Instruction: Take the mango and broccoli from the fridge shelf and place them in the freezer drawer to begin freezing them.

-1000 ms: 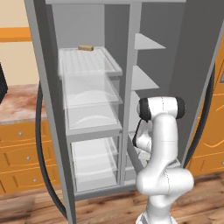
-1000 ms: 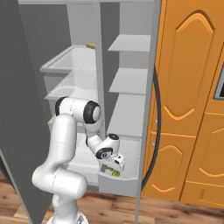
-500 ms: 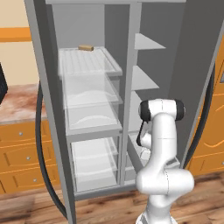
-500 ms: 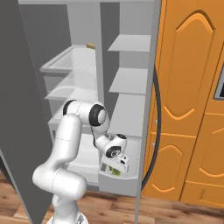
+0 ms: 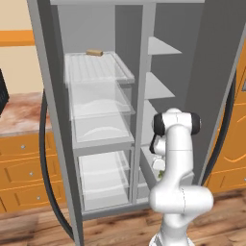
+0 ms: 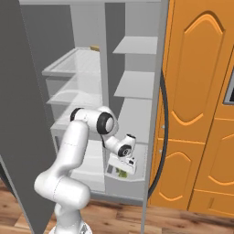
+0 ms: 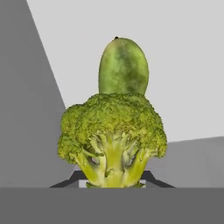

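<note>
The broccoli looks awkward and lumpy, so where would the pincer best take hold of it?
Probably the pale stalk at the base of the broccoli, approached from the stalk end that faces the hand camera. The stalk is narrower and firmer than the wide bumpy crown, and the mango sits right behind, crowding the far side.

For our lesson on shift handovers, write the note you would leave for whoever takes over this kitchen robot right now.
Pincer: low in the fridge's right compartment, fingertips on either side of the broccoli's stalk; whether they have closed on it I cannot tell.
Bumpy yellowish green broccoli with a pale stalk: right in front of the pincer, in the low grey drawer.
Smooth yellow-green oval mango: just behind the broccoli, in the same drawer.
Done: the fridge is open and the arm has reached the foods.
Left: let go of the broccoli if it is still held, then back the arm out.
</note>
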You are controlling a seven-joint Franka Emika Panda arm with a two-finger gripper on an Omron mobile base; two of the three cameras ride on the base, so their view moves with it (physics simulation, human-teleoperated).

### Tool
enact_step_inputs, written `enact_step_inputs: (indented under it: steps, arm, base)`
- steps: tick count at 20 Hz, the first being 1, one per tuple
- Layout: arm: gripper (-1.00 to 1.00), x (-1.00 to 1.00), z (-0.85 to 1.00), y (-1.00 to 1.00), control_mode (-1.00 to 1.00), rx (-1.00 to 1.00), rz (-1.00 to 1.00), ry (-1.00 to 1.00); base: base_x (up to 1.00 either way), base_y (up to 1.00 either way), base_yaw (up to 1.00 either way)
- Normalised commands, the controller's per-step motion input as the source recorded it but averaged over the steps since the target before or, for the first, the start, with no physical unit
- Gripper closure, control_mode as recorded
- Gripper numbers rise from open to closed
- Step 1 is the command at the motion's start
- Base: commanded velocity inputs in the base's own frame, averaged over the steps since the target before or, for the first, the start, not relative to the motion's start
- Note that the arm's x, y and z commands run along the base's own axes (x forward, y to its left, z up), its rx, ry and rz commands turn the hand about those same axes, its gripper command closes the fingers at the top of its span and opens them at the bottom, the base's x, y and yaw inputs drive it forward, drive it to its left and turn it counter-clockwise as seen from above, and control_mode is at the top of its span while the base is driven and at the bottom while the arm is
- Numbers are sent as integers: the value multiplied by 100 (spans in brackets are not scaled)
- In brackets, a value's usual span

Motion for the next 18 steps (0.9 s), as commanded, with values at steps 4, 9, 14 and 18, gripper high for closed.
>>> enact_step_inputs:
  steps: [4, 9, 14, 18]
  arm:
    - [-100, -42, -60, 12, -100, 0, 1, 0]
    - [-100, -34, -16, 6, -100, 0, 0, -2]
    - [-100, -34, 23, 1, -100, 0, 0, -11]
    - [-100, -26, 84, 0, -100, 0, 0, -18]
  base:
    - [0, 0, 0]
    - [0, 0, 0]
    - [0, 0, 0]
    - [0, 0, 0]
